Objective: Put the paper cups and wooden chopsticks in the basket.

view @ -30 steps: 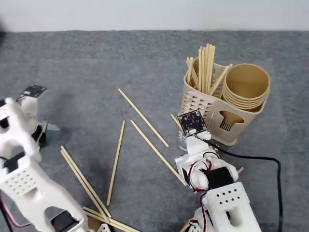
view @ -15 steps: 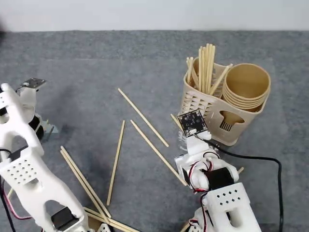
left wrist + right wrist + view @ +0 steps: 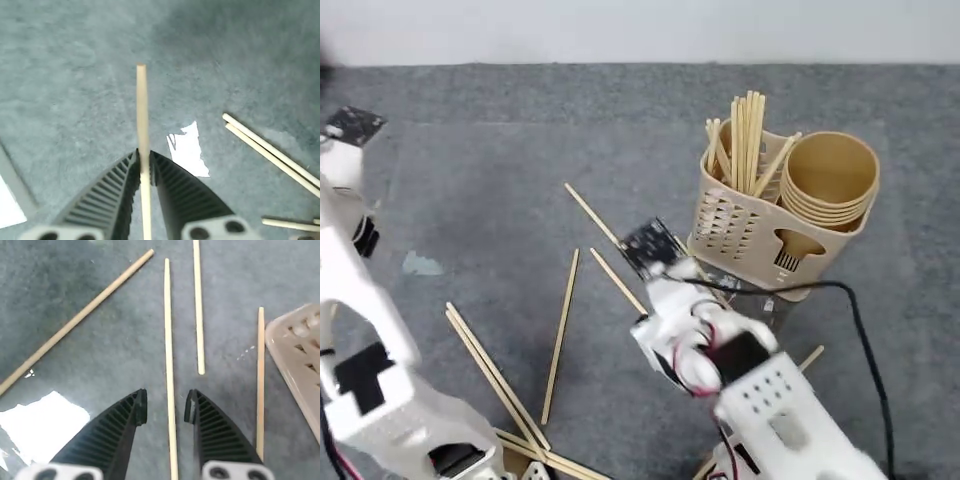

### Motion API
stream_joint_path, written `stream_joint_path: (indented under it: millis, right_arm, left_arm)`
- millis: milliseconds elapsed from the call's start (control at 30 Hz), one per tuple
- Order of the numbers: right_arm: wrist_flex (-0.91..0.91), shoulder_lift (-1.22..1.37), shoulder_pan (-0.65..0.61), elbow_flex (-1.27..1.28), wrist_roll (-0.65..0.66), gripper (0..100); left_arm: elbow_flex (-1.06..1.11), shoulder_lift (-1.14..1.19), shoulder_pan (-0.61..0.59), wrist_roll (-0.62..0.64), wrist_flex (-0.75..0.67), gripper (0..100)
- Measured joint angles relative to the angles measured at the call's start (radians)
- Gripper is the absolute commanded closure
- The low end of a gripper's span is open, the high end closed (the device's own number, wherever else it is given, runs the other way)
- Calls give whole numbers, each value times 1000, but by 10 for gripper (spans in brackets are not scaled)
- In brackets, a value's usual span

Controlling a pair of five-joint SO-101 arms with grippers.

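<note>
Though well apart from basket (image 3: pixel 728 216), left fingers (image 3: pixel 117 191) tight on chopstick (image 3: pixel 142 115), right fingers (image 3: pixel 122 426) apart astride second chopstick (image 3: pixel 168 355)

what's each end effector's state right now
Left end effector: closed on a thin pale wooden chopstick.
Right end effector: open, above another pale wooden chopstick lying loose.

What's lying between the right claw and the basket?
One wooden chopstick lies flat between the right gripper and the basket; the right wrist view shows it.
</note>
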Motion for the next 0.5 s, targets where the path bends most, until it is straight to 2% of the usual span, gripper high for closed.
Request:
stream_joint_path:
  millis: [233,500]
  right_arm:
    - [-232,459,-11,-153,40,855]
    - [-279,908,-11,-388,57,855]
  left_arm:
    - [3,-80,0,80,2,989]
    - [3,-83,0,92,-2,989]
